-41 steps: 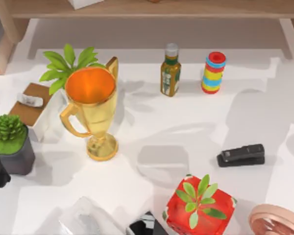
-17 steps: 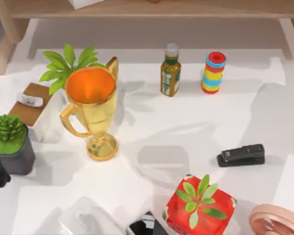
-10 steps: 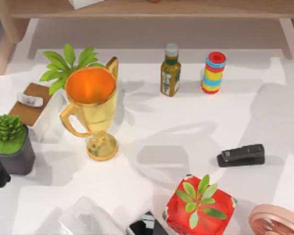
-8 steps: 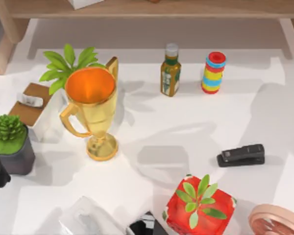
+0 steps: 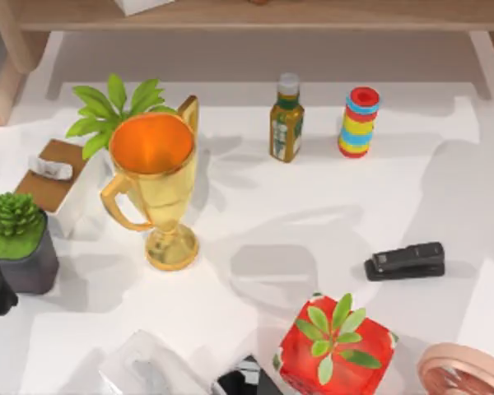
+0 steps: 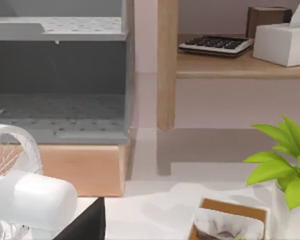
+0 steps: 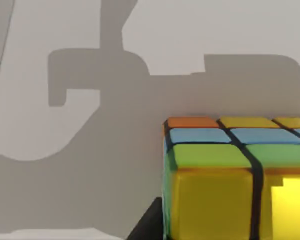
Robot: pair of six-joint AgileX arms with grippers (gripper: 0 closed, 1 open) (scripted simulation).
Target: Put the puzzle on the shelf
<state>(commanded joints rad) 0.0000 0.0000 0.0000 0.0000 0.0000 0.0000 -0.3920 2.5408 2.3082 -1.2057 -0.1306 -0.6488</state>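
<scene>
Two potted plants are standing on the white table [image 5: 313, 206] in the top view: a succulent [image 5: 15, 216] is sitting in a dark square pot [image 5: 29, 267] at the left edge, and a leafy sprig [image 5: 336, 333] is growing from a red pot [image 5: 292, 362] near the front. A gold trophy cup [image 5: 152, 185] is standing left of centre, its orange bowl facing up with nothing showing inside. Green leaves [image 5: 115, 107] are spreading behind it. Beside them a brown-topped white box [image 5: 49, 185] is carrying a small pale scrap [image 5: 51, 168] on its lid.

Farther back a bottle [image 5: 286, 119] and a ring stack [image 5: 359, 122] are standing apart, near the shelf [image 5: 255, 15]. A black stapler [image 5: 405, 261] is lying at the right.

In the left wrist view the shelf board is bearing a dark calculator [image 6: 215, 44], a tissue box [image 6: 282, 45] and a brown box [image 6: 267, 17]. A grey perforated crate [image 6: 57, 75] is sitting left of the shelf's post, a white fan [image 6: 20, 195] nearer.

In the right wrist view the puzzle [image 7: 240, 180] is sitting close under the camera, orange, yellow, blue and green tiles on top, over a pale shadowed surface; which surface, I cannot tell. A dark edge [image 7: 147, 225] is touching its lower corner. Whether the right gripper is clamping the puzzle or spread, I cannot tell.
</scene>
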